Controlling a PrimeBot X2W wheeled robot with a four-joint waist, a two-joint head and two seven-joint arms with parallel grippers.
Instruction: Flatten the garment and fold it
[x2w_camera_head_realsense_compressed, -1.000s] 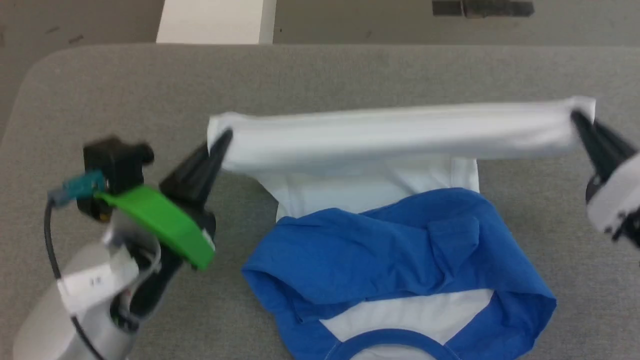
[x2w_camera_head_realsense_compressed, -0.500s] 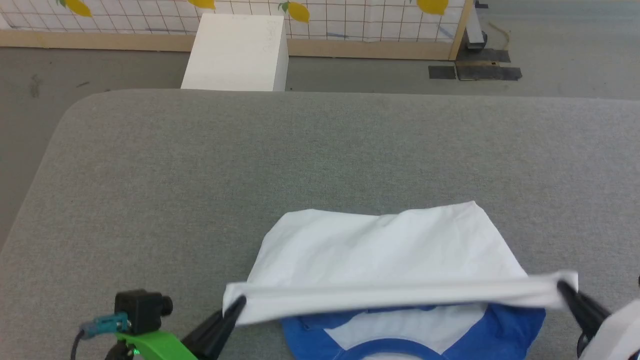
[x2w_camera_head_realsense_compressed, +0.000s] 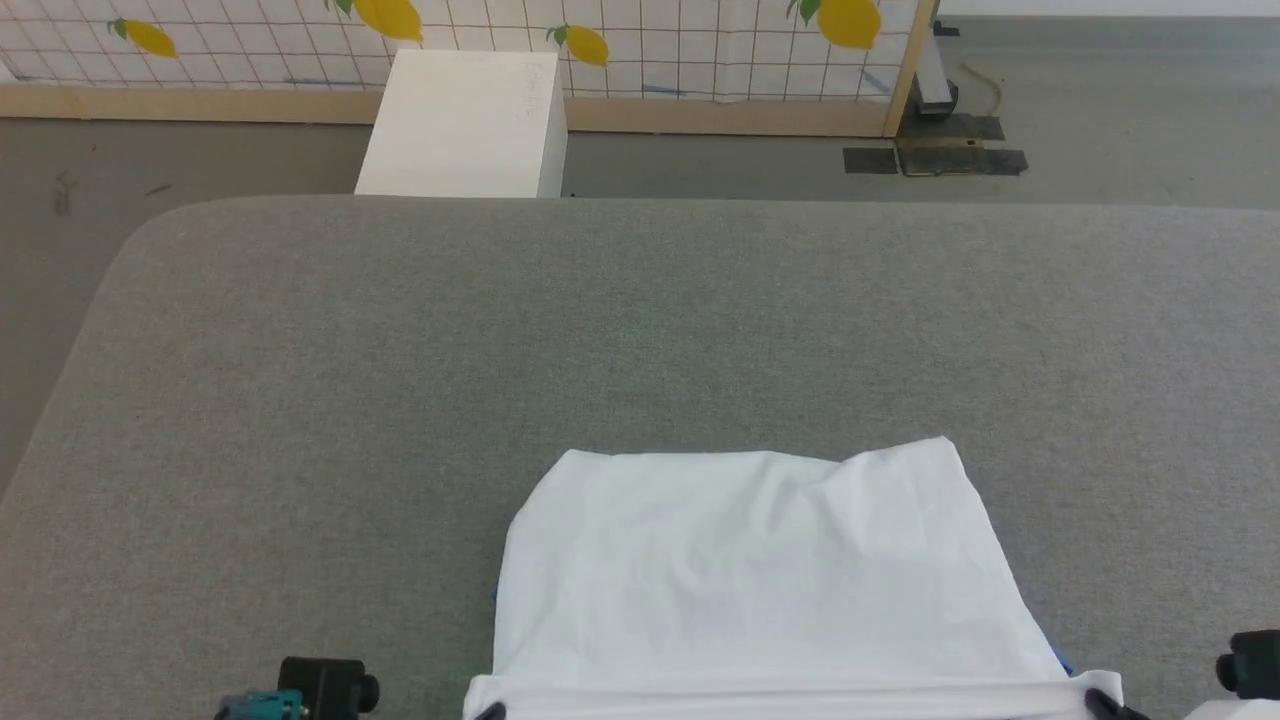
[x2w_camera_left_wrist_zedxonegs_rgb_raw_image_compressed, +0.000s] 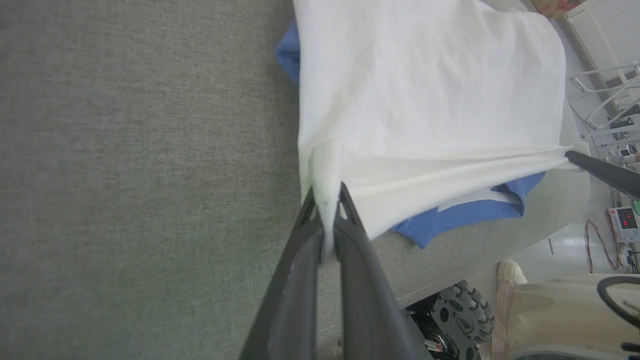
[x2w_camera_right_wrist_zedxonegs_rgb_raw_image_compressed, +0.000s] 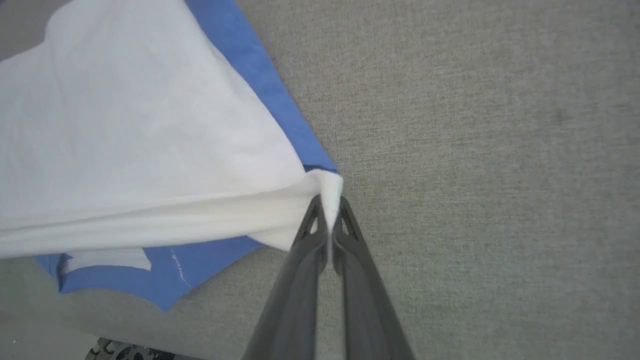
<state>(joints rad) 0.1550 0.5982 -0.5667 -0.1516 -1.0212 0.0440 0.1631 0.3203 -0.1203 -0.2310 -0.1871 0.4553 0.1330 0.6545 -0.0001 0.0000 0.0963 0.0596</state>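
The garment (x2w_camera_head_realsense_compressed: 760, 570) lies at the near middle of the grey table (x2w_camera_head_realsense_compressed: 600, 330), its white body spread over the blue part. In the wrist views blue cloth (x2w_camera_left_wrist_zedxonegs_rgb_raw_image_compressed: 465, 212) peeks out beneath the white layer (x2w_camera_right_wrist_zedxonegs_rgb_raw_image_compressed: 125, 140). My left gripper (x2w_camera_left_wrist_zedxonegs_rgb_raw_image_compressed: 327, 197) is shut on the left corner of the white hem, and its tip shows at the bottom edge of the head view (x2w_camera_head_realsense_compressed: 490, 712). The right gripper (x2w_camera_right_wrist_zedxonegs_rgb_raw_image_compressed: 330, 202) is shut on the right corner, low in the head view (x2w_camera_head_realsense_compressed: 1100, 703). Between the two corners the hem is stretched taut, slightly above the table.
A white box (x2w_camera_head_realsense_compressed: 465, 110) stands on the floor beyond the table's far edge, before a lemon-patterned grid wall (x2w_camera_head_realsense_compressed: 650, 40). The table stretches wide to the left, right and far side of the garment. My wheel (x2w_camera_left_wrist_zedxonegs_rgb_raw_image_compressed: 460, 312) and a pale shoe (x2w_camera_left_wrist_zedxonegs_rgb_raw_image_compressed: 510, 272) show below the near edge.
The head view has tilted up. Both grippers have drawn the taut white hem toward the near edge, so the white body now covers the blue part.
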